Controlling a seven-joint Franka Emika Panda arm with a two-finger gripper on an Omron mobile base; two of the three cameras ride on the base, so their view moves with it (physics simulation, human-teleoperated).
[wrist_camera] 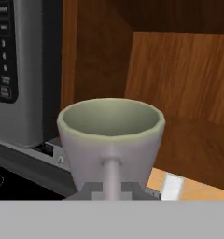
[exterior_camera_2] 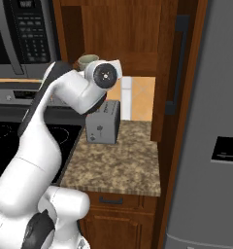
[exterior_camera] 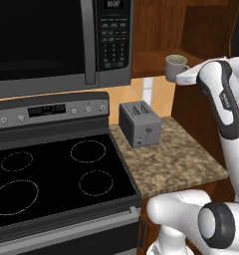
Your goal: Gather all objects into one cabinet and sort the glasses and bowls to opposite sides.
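A pale greyish-white cup [wrist_camera: 110, 135] with a greenish inside stands upright right in front of the hand camera. My gripper [wrist_camera: 112, 187] is shut on its thin handle. In the left base view the cup [exterior_camera: 175, 66] hangs at the front edge of the open cabinet [exterior_camera: 161, 35], level with its lower board, and my gripper [exterior_camera: 185, 77] reaches it from the right. From the right base the cup [exterior_camera_2: 88, 60] peeks out behind my wrist, before the cabinet [exterior_camera_2: 123, 34]. Whether the cup touches the board I cannot tell. The cabinet door [exterior_camera_2: 179, 63] with its black bar handle stands open.
A microwave [exterior_camera: 57, 40] hangs just left of the cabinet. Below it are a grey toaster [exterior_camera: 139, 123] on the speckled counter [exterior_camera: 176, 159] and a black stovetop [exterior_camera: 57, 174]. A grey fridge [exterior_camera_2: 210, 136] closes off the right side.
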